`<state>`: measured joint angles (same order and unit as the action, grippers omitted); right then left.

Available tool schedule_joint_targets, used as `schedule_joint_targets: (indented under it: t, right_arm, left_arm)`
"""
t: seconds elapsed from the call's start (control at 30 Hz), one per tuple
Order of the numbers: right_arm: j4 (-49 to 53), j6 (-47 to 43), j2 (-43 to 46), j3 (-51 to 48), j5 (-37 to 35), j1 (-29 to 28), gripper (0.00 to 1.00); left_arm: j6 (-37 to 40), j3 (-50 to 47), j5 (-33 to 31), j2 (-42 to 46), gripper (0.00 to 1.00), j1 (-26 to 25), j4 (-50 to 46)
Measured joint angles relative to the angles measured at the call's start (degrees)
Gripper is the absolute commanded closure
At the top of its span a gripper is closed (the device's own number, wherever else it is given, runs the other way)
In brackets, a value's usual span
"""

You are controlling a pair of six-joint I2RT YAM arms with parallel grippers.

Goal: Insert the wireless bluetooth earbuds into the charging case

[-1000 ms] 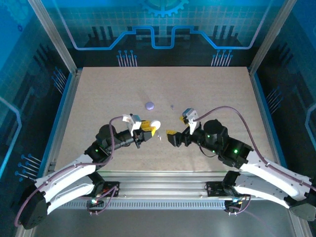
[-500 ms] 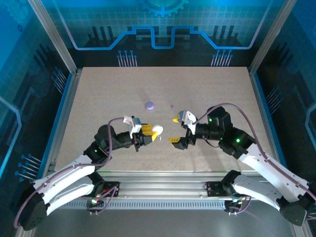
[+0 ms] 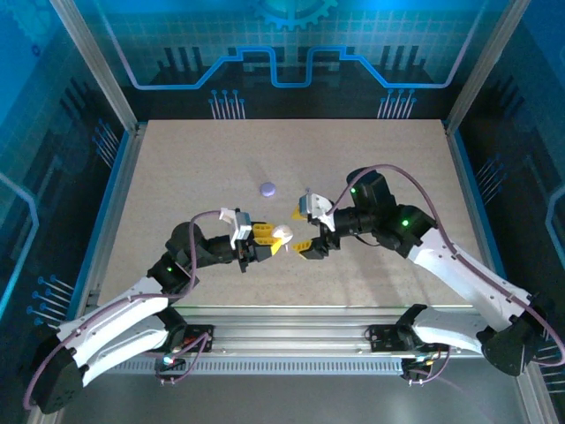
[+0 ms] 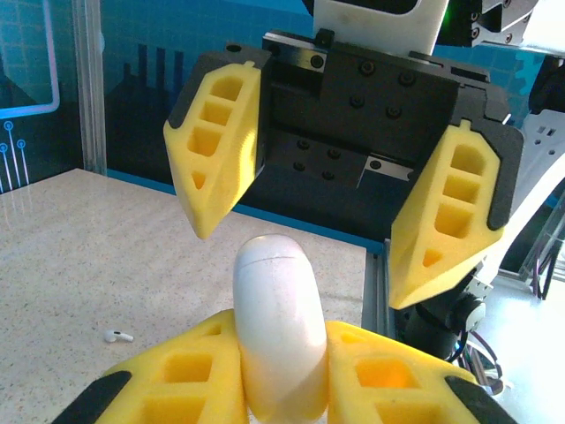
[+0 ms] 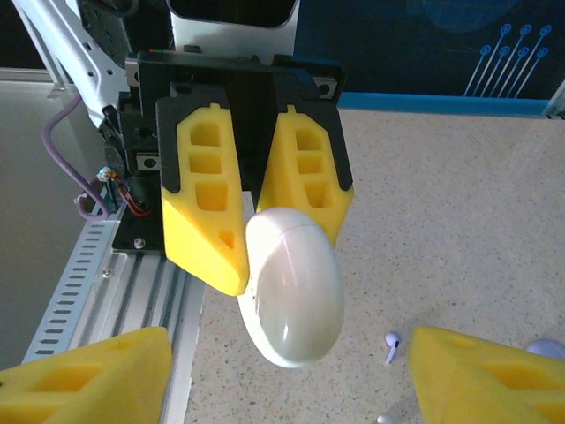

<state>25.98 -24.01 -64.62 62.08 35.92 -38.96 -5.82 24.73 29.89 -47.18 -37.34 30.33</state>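
Top view: the left gripper (image 3: 275, 239) and right gripper (image 3: 301, 231) meet tip to tip at frame centre, over the table (image 3: 177, 177). The left gripper is clenched on the white charging case (image 3: 282, 234). The right gripper is spread wide, its fingers either side of the case and clear of it.

Right wrist view adds a lavender earbud (image 5: 391, 344) lying on the table at lower right. Left wrist view adds a pale earbud (image 4: 116, 336) at lower left.

A purple disc (image 3: 267, 187) lies above centre, apart. The grippers hide the table beneath them.
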Motion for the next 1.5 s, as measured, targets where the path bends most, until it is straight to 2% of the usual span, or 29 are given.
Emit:
schedule_joint_targets:
  t: [0.57, 0.73, 1.07, 1.13, 1.23, 1.33, 1.4, 1.43, 1.5]
  right_arm:
    - [7.06, -6.05, -7.48, 5.44, 10.19, 1.44, 0.55]
    - [8.07, -6.82, -9.09, 6.51, 11.74, 1.64, 0.60]
    - [9.88, -8.24, -10.56, 8.26, 13.51, 2.21, 0.81]
    - [10.45, -8.44, -10.62, 8.52, 13.73, 2.29, 0.82]
    - [10.88, -8.63, -10.62, 8.66, 13.77, 2.27, 0.84]
    - [10.99, -8.90, -10.62, 8.85, 13.60, 2.27, 0.85]
    - [11.41, -9.18, -10.49, 8.87, 12.55, 2.27, 0.85]
    - [11.80, -9.33, -10.29, 8.87, 11.72, 2.25, 0.85]
    - [12.72, -9.75, -9.62, 8.87, 9.49, 2.16, 0.85]
  left_arm:
    - [0.24, 0.00, 0.48, 0.44, 0.77, -0.07, 1.20]
    - [0.26, 0.00, 0.70, 0.44, 0.77, -0.20, 1.25]
    - [0.68, 0.00, 1.51, 0.50, 0.77, -0.44, 1.66]
    - [1.09, 0.00, 1.60, 0.55, 0.76, -0.46, 1.70]
    - [1.36, 0.00, 1.64, 0.52, 0.70, -0.61, 1.70]
    - [1.66, 0.02, 1.42, 0.35, 0.49, -0.66, 1.64]
    - [1.86, 0.13, 1.42, 0.31, 0.39, -0.66, 0.96]
    - [2.14, 0.35, 1.42, 0.31, 0.36, -0.66, 0.26]
    - [3.50, 1.33, 1.38, 0.31, 0.36, -0.66, -2.29]
